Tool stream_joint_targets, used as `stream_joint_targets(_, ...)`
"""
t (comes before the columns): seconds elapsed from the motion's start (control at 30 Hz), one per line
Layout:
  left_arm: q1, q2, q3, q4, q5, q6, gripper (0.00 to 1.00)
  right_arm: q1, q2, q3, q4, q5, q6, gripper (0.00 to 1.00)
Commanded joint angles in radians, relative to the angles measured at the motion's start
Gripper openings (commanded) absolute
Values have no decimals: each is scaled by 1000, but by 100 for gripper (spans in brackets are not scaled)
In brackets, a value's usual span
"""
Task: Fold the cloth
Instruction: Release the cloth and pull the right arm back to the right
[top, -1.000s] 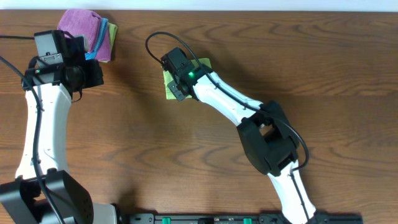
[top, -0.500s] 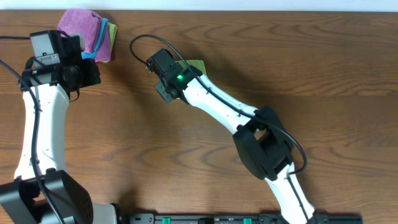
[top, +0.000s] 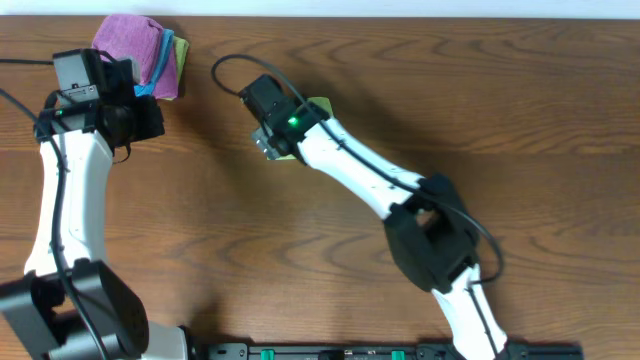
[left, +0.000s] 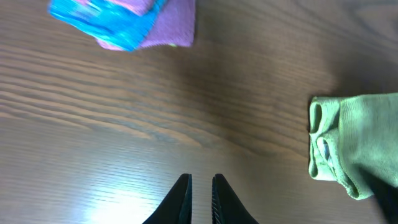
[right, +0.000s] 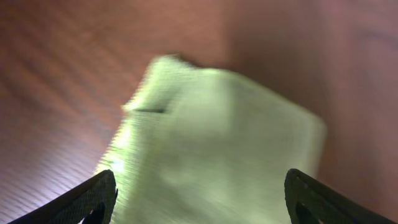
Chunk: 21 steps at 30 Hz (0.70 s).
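Note:
The lime-green cloth (top: 320, 105) lies bunched into a small folded pad at the back middle of the table, mostly hidden under my right wrist. My right gripper (top: 270, 143) hovers just over it, jaws wide open. In the right wrist view the cloth (right: 217, 124) fills the space between the spread fingers (right: 93, 199), blurred, and nothing is pinched. My left gripper (left: 201, 199) is shut and empty above bare wood near the back left. From the left wrist view, the cloth (left: 360, 140) shows its rolled edge far to the right.
A pile of other cloths sits at the back left corner: purple (top: 128, 40) on top, light blue (top: 160, 65) and a green edge beneath. The left wrist view has the blue (left: 99, 18) and purple (left: 177, 25) ones ahead. A black cable (top: 225, 70) loops by the right wrist.
My right gripper went from shut to wide open, letting go of the cloth. The left arm has hardly moved.

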Motion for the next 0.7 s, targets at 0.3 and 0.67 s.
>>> stream_joint_targets(0.3,-183,63,-1,27,-82,74,30,-224,-599,29,-452,206,130,79)
stream_joint_targets(0.67,-360,177,-2,71,32,18,41,-230,-1181,-305,-585,380,215,88)
